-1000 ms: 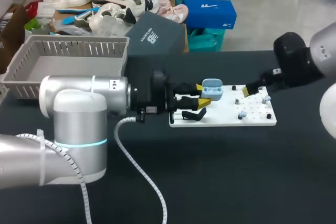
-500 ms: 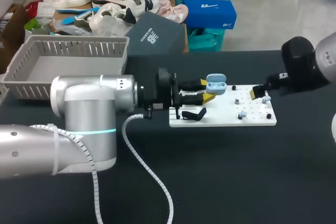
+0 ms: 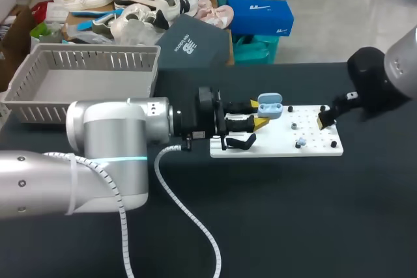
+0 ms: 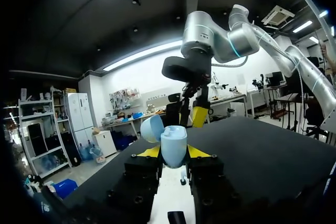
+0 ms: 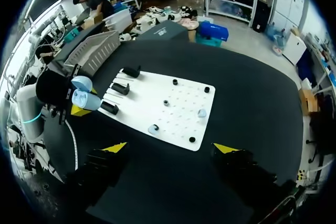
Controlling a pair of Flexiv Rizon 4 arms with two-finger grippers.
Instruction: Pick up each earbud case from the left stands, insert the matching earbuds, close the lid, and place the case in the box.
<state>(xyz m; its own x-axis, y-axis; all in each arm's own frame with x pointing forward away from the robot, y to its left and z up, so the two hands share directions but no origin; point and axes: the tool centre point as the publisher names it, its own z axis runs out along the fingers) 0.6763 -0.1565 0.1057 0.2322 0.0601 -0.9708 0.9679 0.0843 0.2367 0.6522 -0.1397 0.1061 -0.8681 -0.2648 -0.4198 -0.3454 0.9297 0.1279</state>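
Black surface: light-blue earbud case, lid open, clamped in left end effector over black stands of white board; earbuds on board's right half; right end effector spread wide, empty; grey basket far left

A black table bears a white board and grey basket.
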